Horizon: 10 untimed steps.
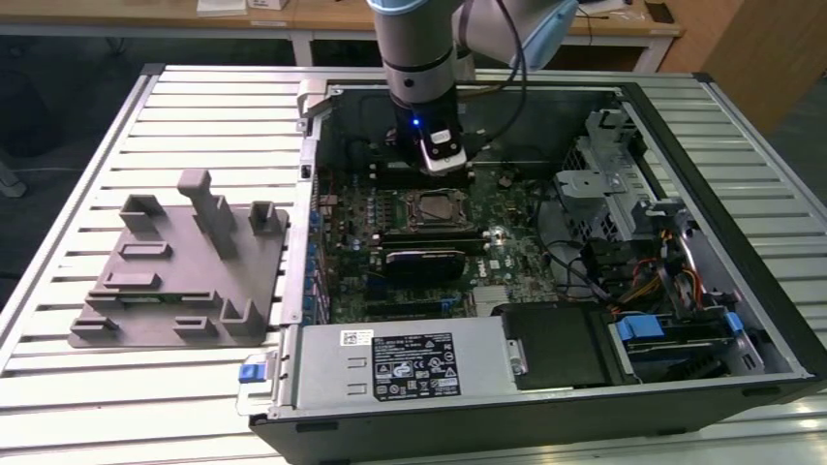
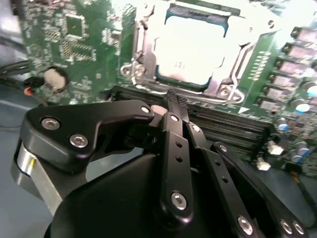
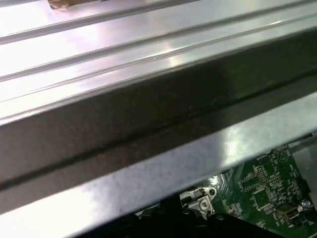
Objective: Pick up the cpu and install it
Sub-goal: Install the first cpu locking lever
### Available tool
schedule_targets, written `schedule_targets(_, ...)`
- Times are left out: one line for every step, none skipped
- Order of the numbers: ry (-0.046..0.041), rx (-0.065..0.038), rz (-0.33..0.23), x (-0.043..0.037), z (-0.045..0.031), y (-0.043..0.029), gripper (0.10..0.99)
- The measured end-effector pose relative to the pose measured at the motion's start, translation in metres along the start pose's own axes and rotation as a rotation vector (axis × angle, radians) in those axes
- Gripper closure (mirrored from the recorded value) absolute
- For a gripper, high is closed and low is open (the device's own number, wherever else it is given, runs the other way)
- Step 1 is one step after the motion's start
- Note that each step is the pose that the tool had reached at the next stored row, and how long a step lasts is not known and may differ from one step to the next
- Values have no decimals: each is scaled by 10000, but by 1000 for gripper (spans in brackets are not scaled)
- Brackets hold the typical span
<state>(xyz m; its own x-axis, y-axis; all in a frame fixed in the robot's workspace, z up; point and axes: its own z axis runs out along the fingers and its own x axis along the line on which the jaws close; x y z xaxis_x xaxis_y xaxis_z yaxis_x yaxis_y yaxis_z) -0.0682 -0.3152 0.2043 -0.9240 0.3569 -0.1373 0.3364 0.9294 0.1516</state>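
Exterior view: the gripper (image 1: 441,160) hangs inside the open computer case (image 1: 723,228), at 12 o'clock from the socket (image 1: 432,207). Second wrist view: the cpu (image 2: 190,49) lies in the socket frame (image 2: 141,49); the fingers (image 2: 174,111) look closed on nothing. Risk, judged: a descending fingertip could strike the memory slots (image 2: 223,124). First wrist view: the case wall (image 3: 148,119).

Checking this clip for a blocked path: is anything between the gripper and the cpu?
Nothing visible does. The cpu already lies in its socket frame on the motherboard, and the gripper hangs just beside it over the black memory slots, with open space between them in the second wrist view.
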Motion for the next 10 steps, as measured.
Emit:
schedule_targets(89,86,2,-5,1,-2,980)
schedule_targets(177,163,5,-11,2,-7,980)
schedule_targets(256,236,6,-17,1,-17,980)
schedule_targets(309,299,6,-24,-2,-33,980)
schedule_targets(327,340,3,-31,-3,-52,980)
schedule_targets(332,374,-1,-39,-4,-72,980)
schedule_targets(329,411,-5,-47,-7,-93,980)
schedule_targets(319,449,-11,-56,-9,-115,980)
schedule_targets(308,484,-16,-63,-11,-135,980)
schedule_targets(296,519,-23,-71,-13,-155,980)
